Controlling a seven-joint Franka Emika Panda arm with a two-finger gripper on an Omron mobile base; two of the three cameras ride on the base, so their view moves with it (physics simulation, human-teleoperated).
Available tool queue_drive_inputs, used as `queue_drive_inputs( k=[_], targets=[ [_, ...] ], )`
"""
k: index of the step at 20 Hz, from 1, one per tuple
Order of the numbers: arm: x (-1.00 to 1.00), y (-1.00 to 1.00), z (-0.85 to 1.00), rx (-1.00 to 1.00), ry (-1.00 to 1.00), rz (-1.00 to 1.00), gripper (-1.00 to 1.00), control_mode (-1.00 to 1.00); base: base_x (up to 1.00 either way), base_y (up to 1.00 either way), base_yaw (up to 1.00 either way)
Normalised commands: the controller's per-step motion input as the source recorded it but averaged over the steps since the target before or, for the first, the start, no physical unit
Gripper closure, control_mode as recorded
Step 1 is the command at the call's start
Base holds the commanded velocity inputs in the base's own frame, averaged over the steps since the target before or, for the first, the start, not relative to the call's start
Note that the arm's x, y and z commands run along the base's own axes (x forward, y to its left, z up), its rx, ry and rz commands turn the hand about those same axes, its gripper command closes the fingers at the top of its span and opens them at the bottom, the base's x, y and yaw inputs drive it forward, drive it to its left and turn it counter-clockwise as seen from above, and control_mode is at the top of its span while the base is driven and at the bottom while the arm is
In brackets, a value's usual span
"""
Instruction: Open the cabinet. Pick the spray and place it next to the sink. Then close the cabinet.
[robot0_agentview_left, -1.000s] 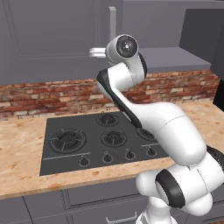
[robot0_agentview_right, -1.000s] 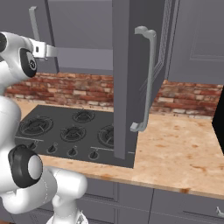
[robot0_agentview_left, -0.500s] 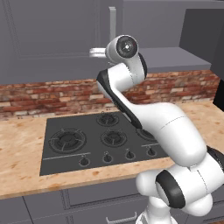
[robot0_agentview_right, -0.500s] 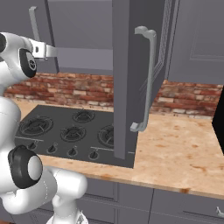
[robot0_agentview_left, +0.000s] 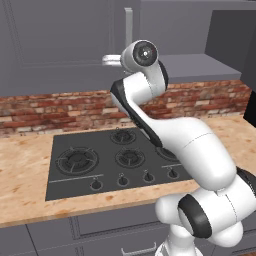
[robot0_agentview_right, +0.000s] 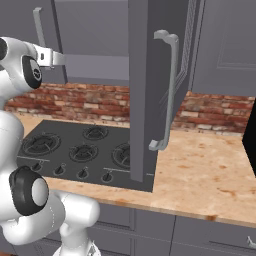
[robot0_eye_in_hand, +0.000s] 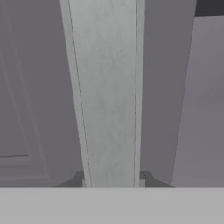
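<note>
Hand view: jaws clamped on the cabinet (robot0_agentview_left: 60, 45) left door's handle (robot0_eye_in_hand: 107, 96); a crooked pull risks slipping off.

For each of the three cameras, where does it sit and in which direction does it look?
Left base view: behind the arm, to its left, looking forward and down at the stove and closed cabinet door; the arm rises from lower right.
Right base view: behind, to its right, facing the stove and the open door; arm at left.
Hand view: on the hand, facing the handle close up; the gripper is shut on it.
Both base views share the stove, the brick wall and this handle.
</note>
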Motion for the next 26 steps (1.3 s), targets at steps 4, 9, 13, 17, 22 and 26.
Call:
queue_drive_inputs(
  k=[4,9,13,17,22,26],
  targets=[
    [-0.13,0.00,0.00,0.00,0.00,0.00,1.00,-1.00,0.00,0.00,0.00],
    [-0.41,0.05,0.00,0.00,0.00,0.00,1.00,-1.00,0.00,0.00,0.00],
    [-0.42,0.12,0.00,0.00,0.00,0.00,1.00,-1.00,0.00,0.00,0.00],
    [-0.44,0.17,0.00,0.00,0.00,0.00,1.00,-1.00,0.00,0.00,0.00],
    [-0.39,0.21,0.00,0.00,0.00,0.00,1.00,-1.00,0.00,0.00,0.00],
    [-0.46,0.27,0.00,0.00,0.00,0.00,1.00,-1.00,0.00,0.00,0.00]
  ],
)
